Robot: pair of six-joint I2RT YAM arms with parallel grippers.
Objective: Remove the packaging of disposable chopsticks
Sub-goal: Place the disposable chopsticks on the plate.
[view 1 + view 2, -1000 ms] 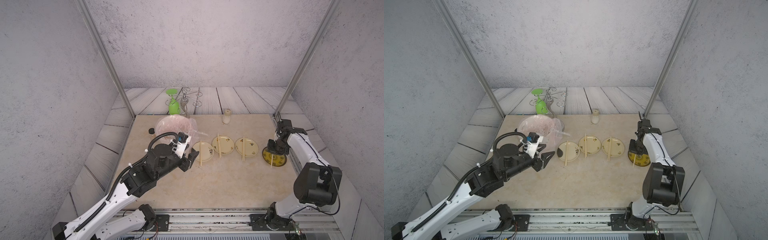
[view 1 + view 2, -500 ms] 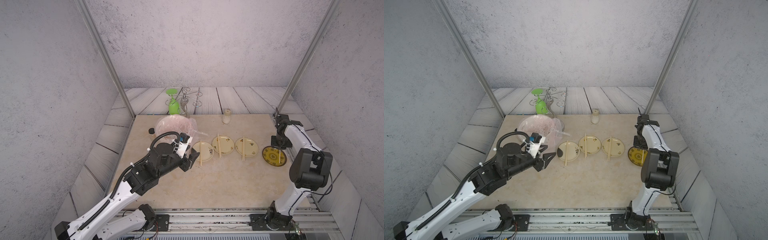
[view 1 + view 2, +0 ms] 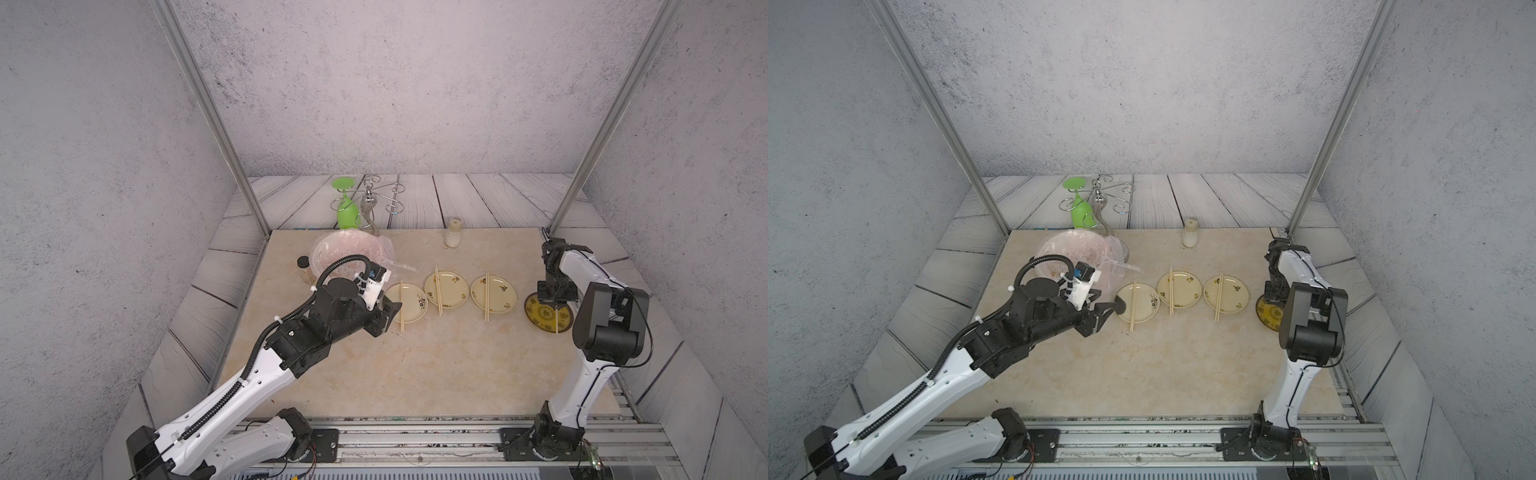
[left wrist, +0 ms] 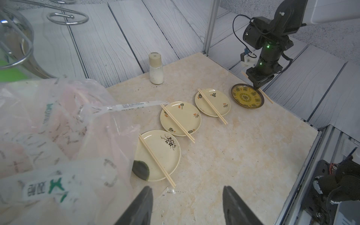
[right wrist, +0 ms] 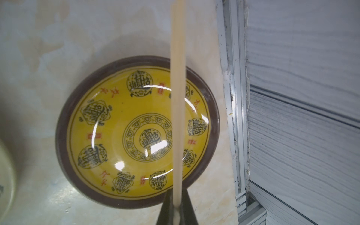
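Three glazed cream plates (image 3: 455, 291) and one dark-rimmed yellow plate (image 5: 116, 126) sit on the desk (image 3: 436, 374). Four pairs of thin wooden chopsticks (image 4: 177, 123): three lie across the cream plates, my right jaws clamp the fourth over the yellow plate. My left jaws gape empty beside a crinkly pink bag (image 4: 58, 120), a clear printed sleeve (image 4: 134, 105) poking out

Grey speckled walls (image 3: 374, 83) are seen on three sides. A beige marbled tabletop (image 3: 436, 365) is bordered by grey wood-grain planking (image 3: 457, 199) (at the far edge and both sides). Metal posts (image 3: 215, 124) are set at its far corners, a metal rail (image 3: 415, 436) along its near edge.
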